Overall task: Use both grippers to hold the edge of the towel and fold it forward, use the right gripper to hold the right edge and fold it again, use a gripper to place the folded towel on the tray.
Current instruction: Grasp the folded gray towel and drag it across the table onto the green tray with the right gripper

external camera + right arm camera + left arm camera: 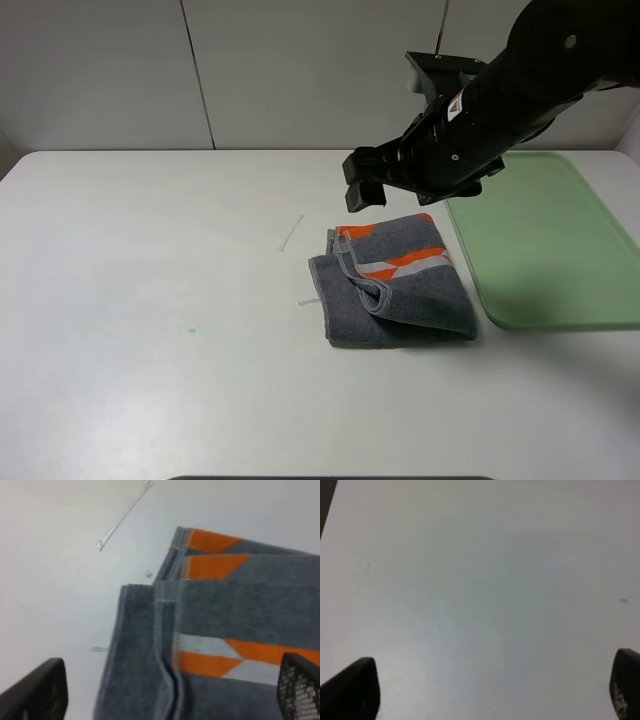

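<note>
The dark grey towel (395,285) lies folded into a small rough square on the white table, orange band and pale stripe showing on top. It fills much of the right wrist view (235,645). The pale green tray (545,240) lies flat just right of the towel and holds nothing. My right gripper (365,187) hangs in the air above the towel, jaws open and empty; its fingertips (42,695) frame the towel's left part. My left gripper (490,700) is open and empty over bare table; the exterior view does not show it.
A thin pale strip (291,235) lies on the table left of the towel, also in the right wrist view (122,517). A small teal speck (191,329) marks the table at left, and shows in the left wrist view (623,600). A white wall stands behind.
</note>
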`<state>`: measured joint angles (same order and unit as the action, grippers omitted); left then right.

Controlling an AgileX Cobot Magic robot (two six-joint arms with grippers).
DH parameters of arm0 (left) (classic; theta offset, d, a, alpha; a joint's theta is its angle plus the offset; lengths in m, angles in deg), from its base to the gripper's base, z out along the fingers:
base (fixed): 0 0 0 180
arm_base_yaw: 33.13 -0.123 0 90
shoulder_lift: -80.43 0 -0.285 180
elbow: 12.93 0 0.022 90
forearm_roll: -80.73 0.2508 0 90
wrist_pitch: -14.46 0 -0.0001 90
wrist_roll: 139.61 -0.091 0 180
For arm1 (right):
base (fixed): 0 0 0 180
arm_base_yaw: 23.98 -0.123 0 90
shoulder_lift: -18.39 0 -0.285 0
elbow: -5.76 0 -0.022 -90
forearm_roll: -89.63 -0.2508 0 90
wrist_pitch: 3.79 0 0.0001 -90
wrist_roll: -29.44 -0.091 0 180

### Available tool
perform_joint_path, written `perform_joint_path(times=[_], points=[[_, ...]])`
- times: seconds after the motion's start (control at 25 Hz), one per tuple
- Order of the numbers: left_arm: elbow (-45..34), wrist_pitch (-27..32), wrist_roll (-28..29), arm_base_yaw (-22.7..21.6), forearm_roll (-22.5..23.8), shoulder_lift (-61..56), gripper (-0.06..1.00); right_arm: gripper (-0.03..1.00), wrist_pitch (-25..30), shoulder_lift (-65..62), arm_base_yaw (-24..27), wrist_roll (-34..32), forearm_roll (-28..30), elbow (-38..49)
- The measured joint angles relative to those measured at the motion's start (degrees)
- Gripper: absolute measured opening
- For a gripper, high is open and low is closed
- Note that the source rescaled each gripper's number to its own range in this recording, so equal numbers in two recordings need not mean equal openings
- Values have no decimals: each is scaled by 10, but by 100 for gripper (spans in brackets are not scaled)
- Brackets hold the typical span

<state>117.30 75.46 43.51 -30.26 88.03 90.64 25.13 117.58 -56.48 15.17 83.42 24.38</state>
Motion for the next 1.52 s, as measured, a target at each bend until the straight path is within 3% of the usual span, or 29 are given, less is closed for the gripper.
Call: perform_joint_path(times=[0.4,0.64,0.84,1.04,1.52], points=[[0,0,0,0,0,0,92,91,63,-4,118,0,62,0],[0,0,0,0,0,0,92,91,26,11,163,14,56,43],[0,0,0,0,0,0,92,91,-21,26,165,21,39,83],[0,0,0,0,0,0,92,91,-33,62,164,26,9,91],[0,0,0,0,0,0,92,90,-64,128,102,28,-37,93]])
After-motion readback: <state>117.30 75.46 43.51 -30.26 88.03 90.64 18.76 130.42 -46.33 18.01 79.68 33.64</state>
